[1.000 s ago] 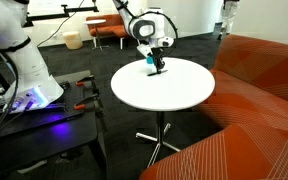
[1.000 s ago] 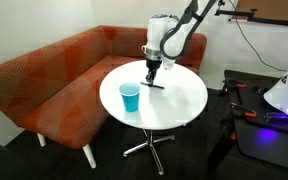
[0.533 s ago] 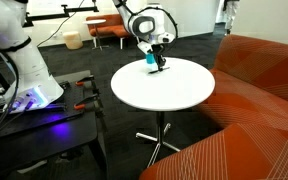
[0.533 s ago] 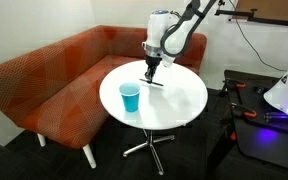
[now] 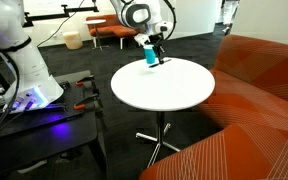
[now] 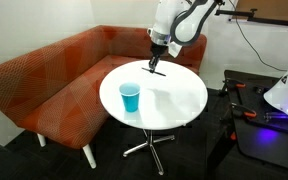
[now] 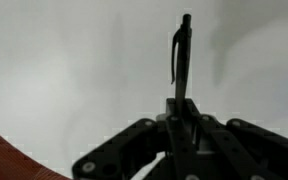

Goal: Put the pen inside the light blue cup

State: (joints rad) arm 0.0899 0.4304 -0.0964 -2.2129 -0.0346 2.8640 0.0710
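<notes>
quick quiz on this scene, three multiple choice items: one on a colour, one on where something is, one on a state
1. The cup is:
A red
B white
C light blue

2. The pen is:
A inside the cup
B held in the gripper, off the table
C lying flat on the table

3. The cup is:
A upright
B tipped on its side
C upside down

Answers:
1 C, its wall is cyan in both exterior views.
2 B, the wrist view shows it clamped between the fingers.
3 A, its wider rim faces up.
</notes>
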